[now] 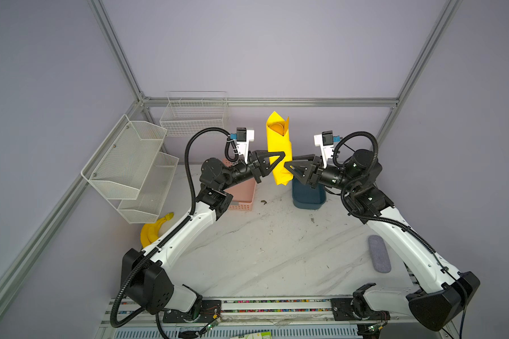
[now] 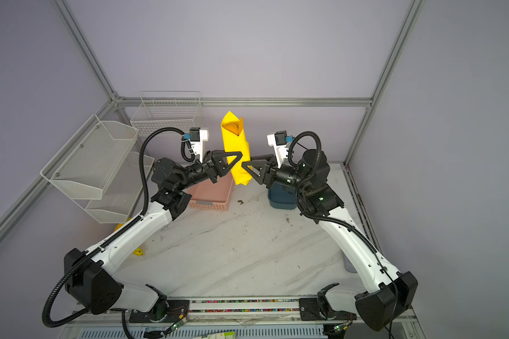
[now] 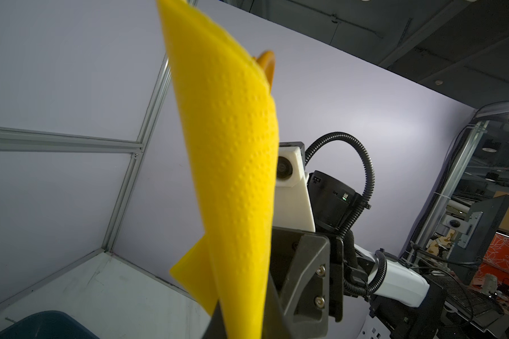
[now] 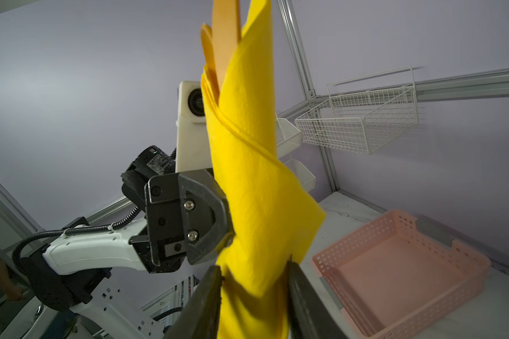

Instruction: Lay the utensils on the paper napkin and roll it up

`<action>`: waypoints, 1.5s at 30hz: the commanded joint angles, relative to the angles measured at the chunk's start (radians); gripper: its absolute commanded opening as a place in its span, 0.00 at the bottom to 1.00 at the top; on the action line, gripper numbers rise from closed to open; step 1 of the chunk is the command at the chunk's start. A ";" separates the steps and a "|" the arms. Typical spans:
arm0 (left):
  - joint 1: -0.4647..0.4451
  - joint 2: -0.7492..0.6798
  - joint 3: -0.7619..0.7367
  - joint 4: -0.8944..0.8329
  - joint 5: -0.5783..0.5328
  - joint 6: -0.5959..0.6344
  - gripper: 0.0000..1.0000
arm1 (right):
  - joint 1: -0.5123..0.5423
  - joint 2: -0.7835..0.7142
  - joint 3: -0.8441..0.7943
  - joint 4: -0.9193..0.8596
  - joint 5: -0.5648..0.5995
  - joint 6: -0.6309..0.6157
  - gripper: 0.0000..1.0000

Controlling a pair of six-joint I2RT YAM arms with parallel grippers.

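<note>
White-veined marble forms the desk [image 1: 276,249], above which two robot arms meet at mid-air over a single rolled paper napkin [image 1: 278,138]. The bright yellow roll stands nearly upright, clear of the desk, between the two end effectors. The left end effector [image 1: 279,160] is clamped tight across the roll's middle. The right end effector [image 1: 288,171] is narrowed around the lower end, with the paper filling the gap between its fingers [image 4: 209,296].

Around the edges sit one two-tier mesh rack [image 1: 130,164], one wire basket [image 1: 193,117], one pink basket [image 1: 241,196], one dark blue tub [image 1: 307,199], one bunch of bananas [image 1: 153,230] and one grey pad [image 1: 379,258].

The utensils [image 4: 225,38] are inside the roll. Only one spoon [image 1: 276,128] bowl shows at the open top in both top views, and the right wrist view shows two orange-gold edges there; a third piece cannot be counted.

Rolling looks almost done, with one loose corner [image 4: 306,220] flaring low on the outside. Finishing well likely means one end effector pinning the bundle firmly while the other wraps that corner in. The roll should stay upright and the bottom pinched so no handle slides out.
</note>
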 commanded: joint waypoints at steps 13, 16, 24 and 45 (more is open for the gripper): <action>-0.007 0.010 0.095 0.052 0.018 -0.019 0.06 | 0.052 0.028 0.027 0.052 -0.076 0.004 0.30; -0.007 0.006 0.092 0.061 0.024 -0.021 0.06 | 0.054 0.025 0.023 0.042 -0.055 -0.002 0.29; -0.007 0.006 0.087 0.113 0.049 -0.058 0.06 | 0.056 0.020 0.017 0.064 -0.055 0.006 0.28; -0.007 -0.068 0.044 -0.022 -0.029 0.047 0.43 | 0.057 -0.026 0.009 0.039 0.007 -0.034 0.02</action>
